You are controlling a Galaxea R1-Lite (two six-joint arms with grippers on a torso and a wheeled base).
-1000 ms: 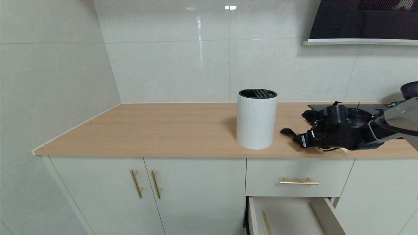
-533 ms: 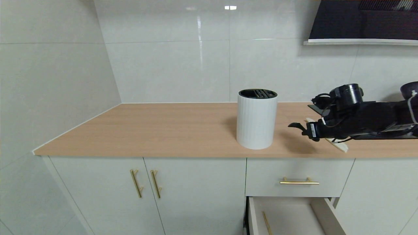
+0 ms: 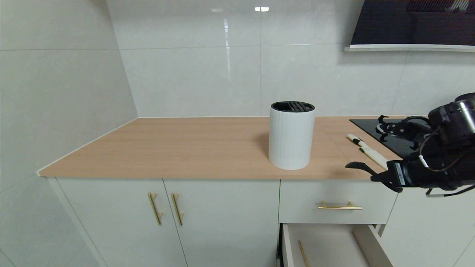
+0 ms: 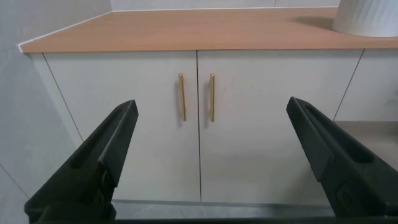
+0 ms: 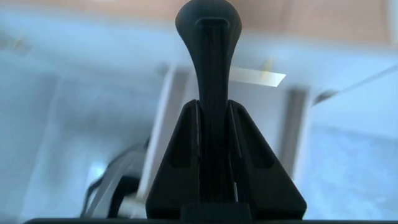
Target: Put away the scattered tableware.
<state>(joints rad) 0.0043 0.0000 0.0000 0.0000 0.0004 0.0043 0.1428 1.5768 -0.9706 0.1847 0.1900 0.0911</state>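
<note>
Presently, a white-handled knife (image 3: 367, 150) is seen lying near the front edge of the countertop (image 3: 185, 148), between the white knife block (image 3: 291, 135) and the cooktop (image 3: 374, 128). The right gripper (image 3: 358, 165) is held just off that edge, fingers closed on a black utensil; the left gripper (image 4: 211, 109) is spread wide, empty.

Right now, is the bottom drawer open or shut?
Open. The bottom drawer is pulled out toward the camera with its pale inside showing, while the drawer above it sits flush and shut.
</note>
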